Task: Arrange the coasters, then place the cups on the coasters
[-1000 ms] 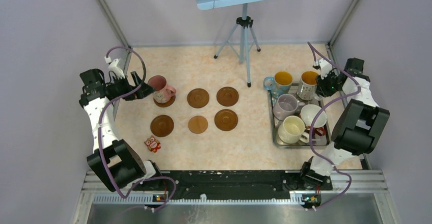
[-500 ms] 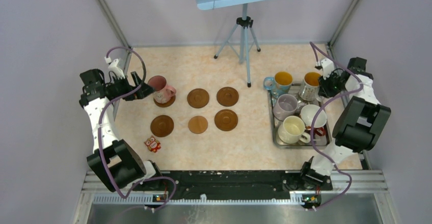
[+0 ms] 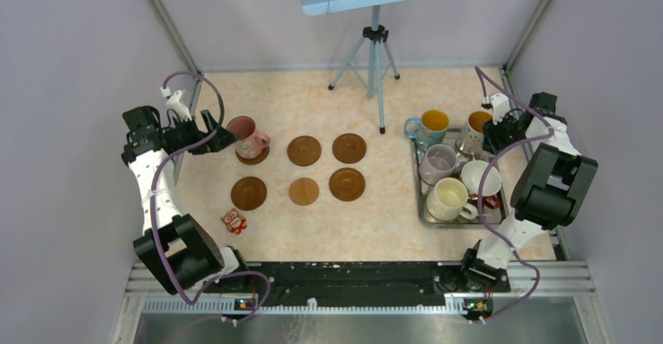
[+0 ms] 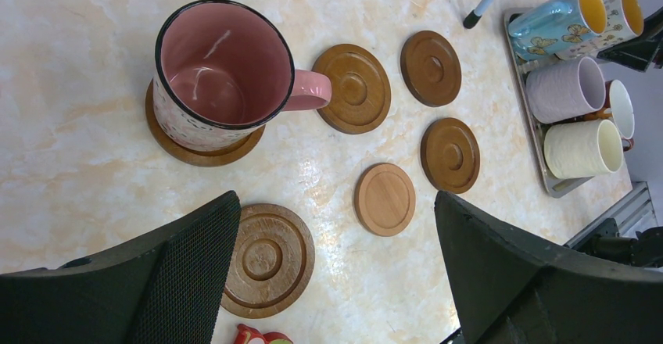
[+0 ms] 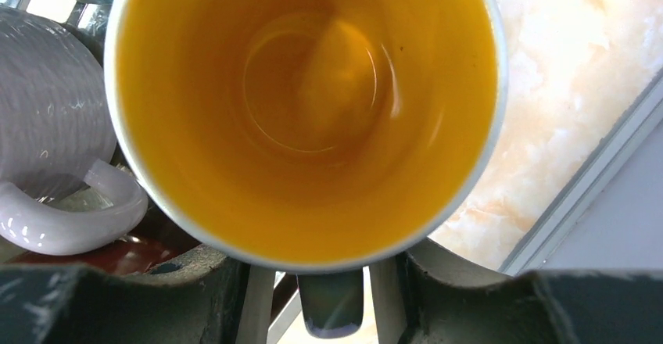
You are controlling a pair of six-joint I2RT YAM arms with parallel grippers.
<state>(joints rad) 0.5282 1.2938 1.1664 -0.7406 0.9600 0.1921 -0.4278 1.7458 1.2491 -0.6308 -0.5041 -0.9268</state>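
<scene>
Six brown coasters lie in two rows on the table. The pink cup [image 3: 244, 134] stands on the back-left coaster [image 3: 256, 157]; the other coasters [image 3: 304, 150] [image 3: 349, 148] [image 3: 249, 192] [image 3: 346, 184] and the lighter coaster [image 3: 303, 191] are bare. My left gripper [image 3: 223, 134] hangs open just left of the pink cup [image 4: 223, 70], holding nothing. The remaining cups sit in the steel tray [image 3: 416, 173]. My right gripper [image 3: 491, 131] is open at the white-patterned cup [image 3: 472, 129]. The cup's handle [image 5: 331, 305] sits between the fingers [image 5: 250, 305] with gaps on both sides.
In or at the tray stand the blue cup [image 3: 428, 125], lavender cup [image 3: 438, 162], cream cup [image 3: 448, 198] and red cup [image 3: 478, 178]. A red owl figure [image 3: 233, 220] lies near the front-left coaster. A tripod [image 3: 375, 62] stands at the back; walls are close on both sides.
The right gripper's jaws have widened around the white-patterned cup's handle and its wrist has shifted slightly. The left arm and pink cup have not moved.
</scene>
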